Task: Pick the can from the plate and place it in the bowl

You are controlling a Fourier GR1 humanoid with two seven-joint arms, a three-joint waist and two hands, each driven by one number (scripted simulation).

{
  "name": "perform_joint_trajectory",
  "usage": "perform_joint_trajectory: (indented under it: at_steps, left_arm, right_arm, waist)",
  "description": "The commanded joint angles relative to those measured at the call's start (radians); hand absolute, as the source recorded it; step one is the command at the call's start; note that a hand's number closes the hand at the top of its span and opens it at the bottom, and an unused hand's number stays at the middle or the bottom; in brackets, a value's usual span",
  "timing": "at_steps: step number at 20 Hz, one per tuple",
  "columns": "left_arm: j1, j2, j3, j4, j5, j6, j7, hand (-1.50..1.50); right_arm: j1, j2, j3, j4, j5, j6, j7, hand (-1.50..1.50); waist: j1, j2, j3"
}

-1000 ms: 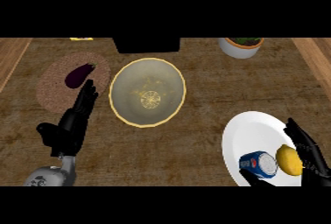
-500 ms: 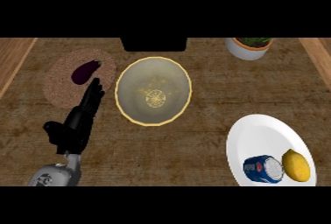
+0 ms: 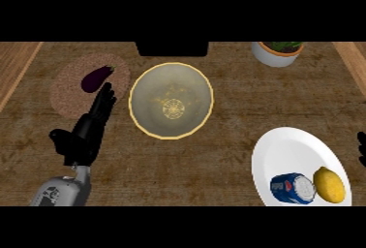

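Left of the bowl (image 3: 153, 93), left hand (image 3: 87, 131) flat, outstretched; at right edge, right hand (image 3: 361, 149), pose unclear.

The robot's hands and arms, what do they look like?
The left hand is black, with slim fingers and a thumb. Its forearm is a rounded grey shell with small dark markings. Of the right hand only a black sliver shows at the right edge.
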Motion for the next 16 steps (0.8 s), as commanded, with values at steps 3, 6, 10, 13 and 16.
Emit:
perform_joint_trajectory:
  at_steps: [3,6,10,13,16]
  left_arm:
    - [-0.002,0.01,0.022,-0.055,-0.011,-0.013,0.062,0.0]
    - [0.047,-0.023,0.014,-0.014,-0.046,-0.016,-0.032,0.0]
    - [0.027,-0.015,0.059,-0.007,-0.007,-0.054,0.002,0.0]
    - [0.033,-0.064,0.014,-0.014,-0.056,-0.023,0.0,0.0]
    - [-0.01,-0.019,0.084,-0.003,-0.024,-0.055,0.033,0.0]
  right_arm:
    - [0.013,0.047,0.035,0.043,0.012,0.097,0.035,-1.5]
    - [0.005,0.108,-0.016,0.099,-0.032,0.15,-0.057,-1.5]
    - [0.134,0.153,-0.046,0.068,-0.033,0.175,-0.179,-1.5]
    - [0.133,0.178,-0.103,0.042,-0.082,0.211,-0.179,-1.5]
    - [0.156,0.229,-0.125,0.072,-0.107,0.221,-0.268,-1.5]
  waist:
    - [-0.005,-0.003,0.001]
    - [-0.006,-0.002,0.001]
    - [-0.012,-0.003,0.001]
    - [-0.012,-0.003,0.001]
    - [-0.013,-0.003,0.002]
